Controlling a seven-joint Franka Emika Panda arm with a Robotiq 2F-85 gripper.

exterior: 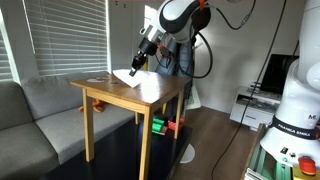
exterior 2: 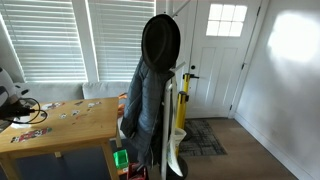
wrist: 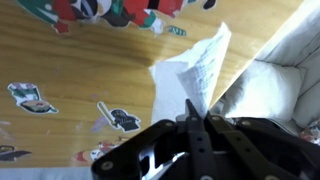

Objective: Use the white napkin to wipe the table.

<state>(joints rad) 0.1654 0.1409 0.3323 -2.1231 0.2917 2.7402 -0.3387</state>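
The hand (wrist: 193, 118) pinches the napkin (wrist: 196, 66) at lower centre; the napkin spreads toward upper right over the worktop (wrist: 80, 62).

White rounded arm (exterior: 176, 14) with black joints, orange patch at one joint, black claw (wrist: 194, 114)

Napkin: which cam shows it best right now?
Wrist view: the white napkin fills the centre, pinched in the shut claw, folds clear against the table. In an exterior view it is only a small white patch under the claw. In an exterior view dominated by a hanging coat, it shows at the left edge.
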